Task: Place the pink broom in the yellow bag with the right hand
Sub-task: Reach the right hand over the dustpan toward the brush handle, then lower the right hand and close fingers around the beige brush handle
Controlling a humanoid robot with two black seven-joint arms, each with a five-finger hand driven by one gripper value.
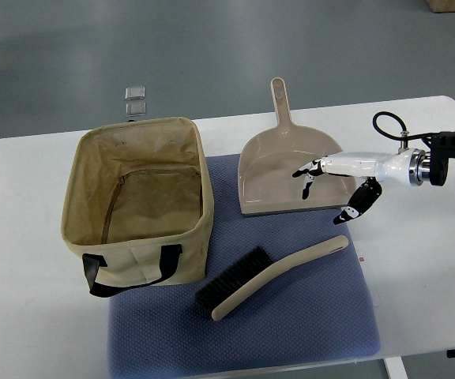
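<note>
The right hand hung over the dustpan with its fingers spread and loose, gripping nothing. The brush lay untouched on the blue mat, bristles pointing toward the open bag just beside it on the mat.

Pretty even, soft overhead lighting here, nothing blown out. The white table is bright but there's no harsh glare. Shadows are faint: a soft one under the brush at lower centre, and a darker interior in the bag on the left. Focus is decent across the frame, slightly soft overall. The table edges bow a little toward the corners.
</note>
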